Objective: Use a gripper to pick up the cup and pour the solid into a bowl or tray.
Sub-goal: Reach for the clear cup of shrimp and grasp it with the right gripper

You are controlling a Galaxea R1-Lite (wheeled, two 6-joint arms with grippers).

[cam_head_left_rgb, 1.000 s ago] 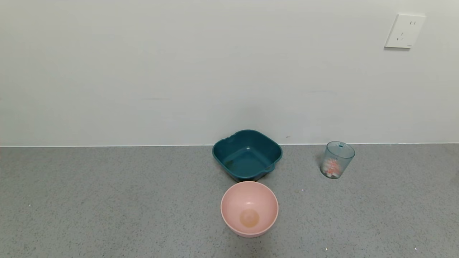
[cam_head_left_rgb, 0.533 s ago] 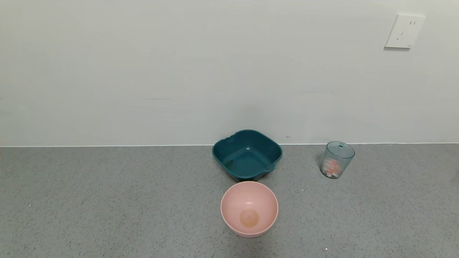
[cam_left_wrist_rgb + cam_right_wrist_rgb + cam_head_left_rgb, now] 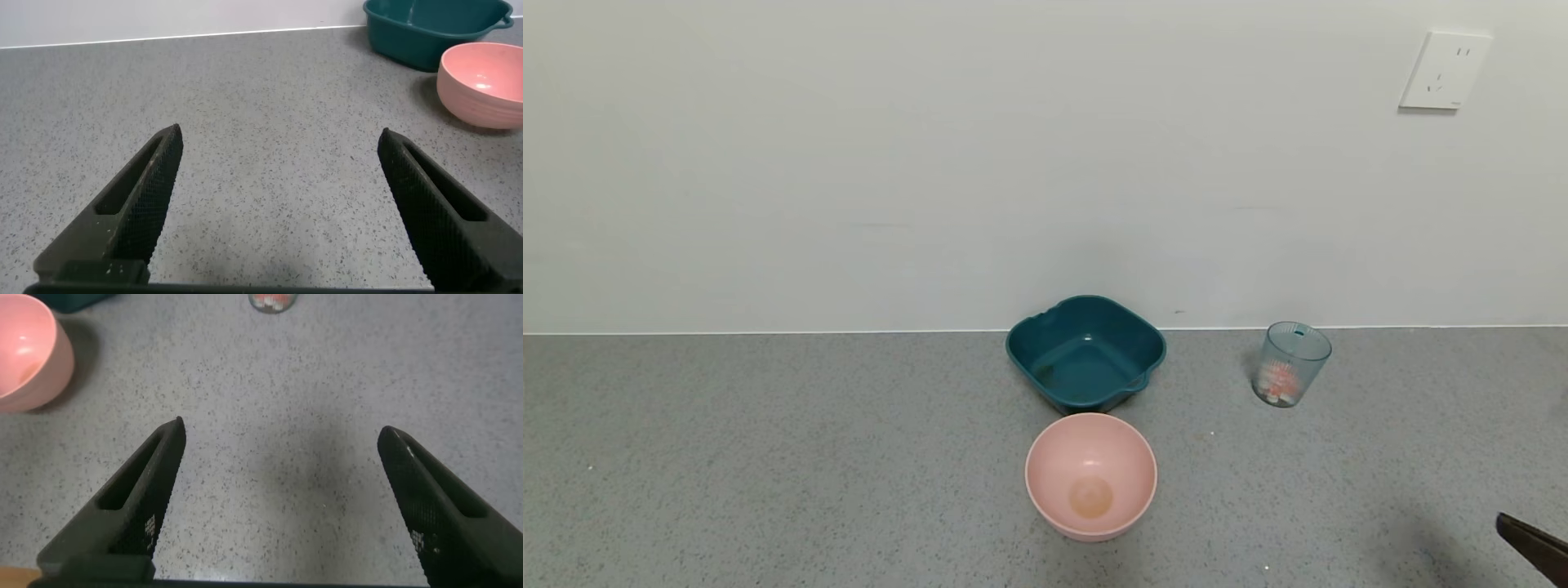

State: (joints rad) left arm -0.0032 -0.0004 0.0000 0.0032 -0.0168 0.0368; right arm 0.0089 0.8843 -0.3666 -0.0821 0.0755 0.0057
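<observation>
The pale-blue ribbed cup (image 3: 1290, 363) stands upright at the back right of the grey counter, with the orange-red and white solid (image 3: 1278, 382) in its bottom. Its base shows in the right wrist view (image 3: 273, 301). The dark teal basin (image 3: 1085, 353) sits at the back middle by the wall and holds nothing. My right gripper (image 3: 279, 437) is open and empty, high over bare counter in front of the cup; one finger tip (image 3: 1535, 545) shows at the head view's lower right edge. My left gripper (image 3: 279, 143) is open and empty over bare counter, left of the bowls.
A round pink bowl (image 3: 1090, 475) stands just in front of the teal basin; it also shows in the left wrist view (image 3: 484, 75) and the right wrist view (image 3: 24, 351). The white wall with a socket (image 3: 1444, 71) closes the back.
A right gripper finger has come into the head view at the lower right edge. The cup, basin and pink bowl have not moved.
</observation>
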